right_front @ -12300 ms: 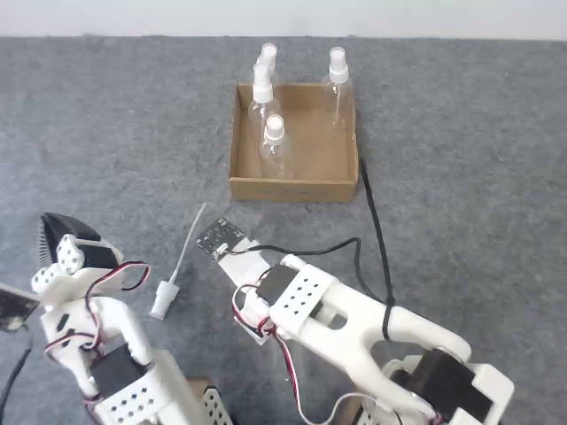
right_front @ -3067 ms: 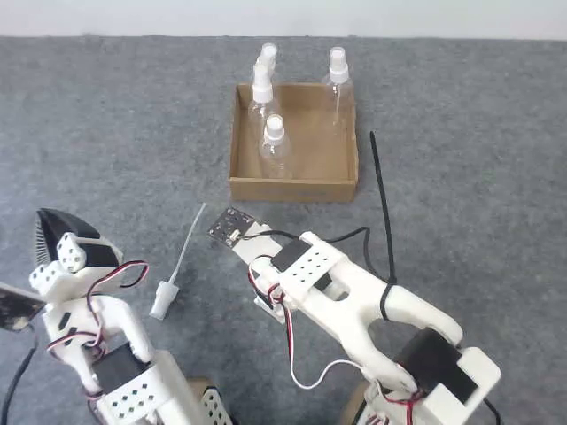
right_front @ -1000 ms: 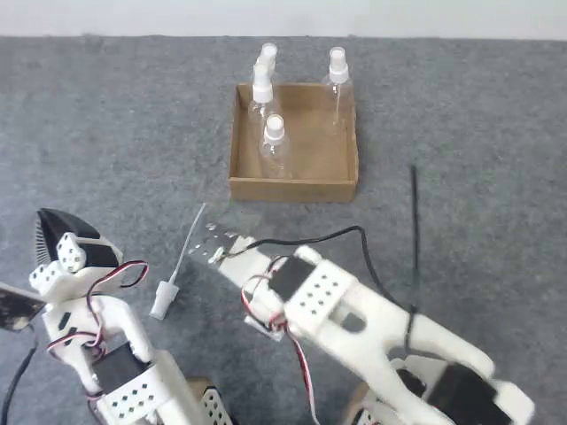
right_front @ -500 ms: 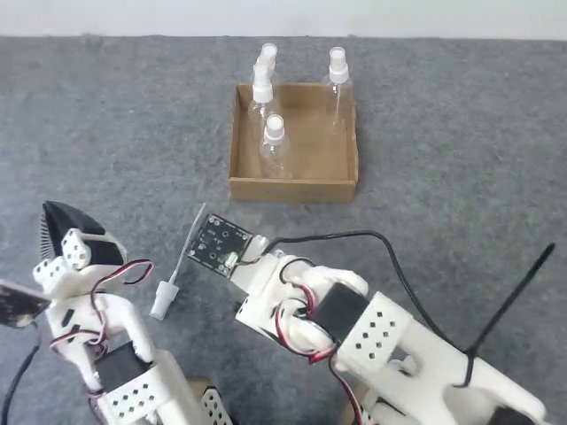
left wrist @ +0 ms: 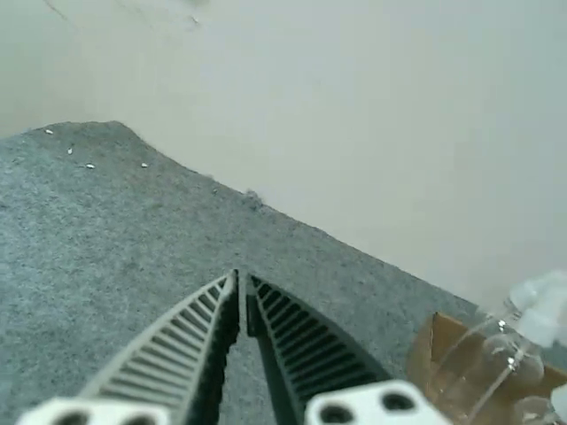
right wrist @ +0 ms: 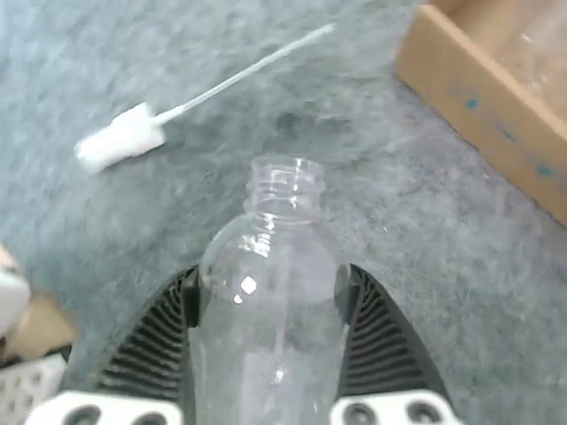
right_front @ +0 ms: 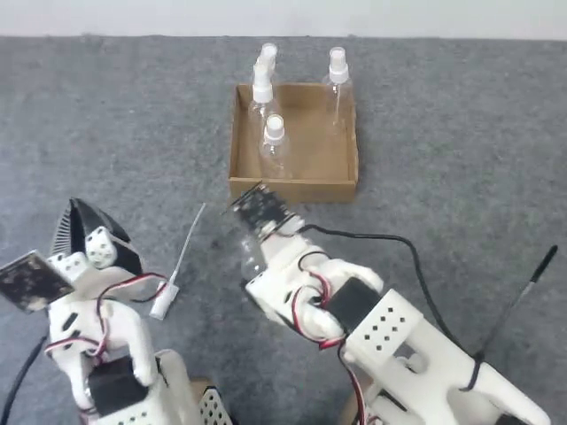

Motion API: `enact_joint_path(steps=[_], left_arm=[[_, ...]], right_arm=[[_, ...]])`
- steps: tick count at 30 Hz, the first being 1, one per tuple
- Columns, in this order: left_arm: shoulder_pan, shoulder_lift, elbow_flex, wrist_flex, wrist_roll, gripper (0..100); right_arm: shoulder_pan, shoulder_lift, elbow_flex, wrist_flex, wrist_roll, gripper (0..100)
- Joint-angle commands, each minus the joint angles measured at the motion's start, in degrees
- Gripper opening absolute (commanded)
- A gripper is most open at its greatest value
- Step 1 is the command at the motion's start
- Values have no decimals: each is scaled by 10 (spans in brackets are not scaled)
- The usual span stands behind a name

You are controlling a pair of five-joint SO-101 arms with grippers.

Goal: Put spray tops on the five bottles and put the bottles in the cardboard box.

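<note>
Four capped bottles [right_front: 275, 146] stand in the cardboard box [right_front: 292, 189]. Your right gripper [right wrist: 272, 279] clamps the uncapped fifth bottle [right wrist: 266, 345]. The left gripper [left wrist: 244, 282] is empty and near-closed, and the spray top [right_front: 164, 301] lies loose.

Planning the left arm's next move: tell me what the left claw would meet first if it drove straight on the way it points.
The way looks free: past the left claw lies bare grey carpet, then the pale wall. Depth is unclear; the brown cardboard box sits off that line.

The high camera looks steeply down on the worktop [right_front: 461, 133] from its near edge. The left wrist camera faces the far wall [left wrist: 354, 106], low; the right looks closely down. All catch the box [right_front: 295, 189].
</note>
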State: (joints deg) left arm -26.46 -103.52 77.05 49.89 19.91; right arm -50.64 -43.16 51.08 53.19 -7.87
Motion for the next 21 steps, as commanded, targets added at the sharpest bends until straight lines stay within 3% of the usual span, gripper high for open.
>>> enact_joint_path(steps=[1,6,15,21], left_arm=[[22,-4,-78,58,-36,12],[40,62,-126,126,-70,12],[37,360,-303,309,-156,12],[40,485,-320,328,-214,32]], right_arm=[[44,-29,-7,-11,-39,7],[75,-28,-5,-29,-69,7],[114,-22,-5,-36,-73,7],[113,-22,-2,-36,-73,7]])
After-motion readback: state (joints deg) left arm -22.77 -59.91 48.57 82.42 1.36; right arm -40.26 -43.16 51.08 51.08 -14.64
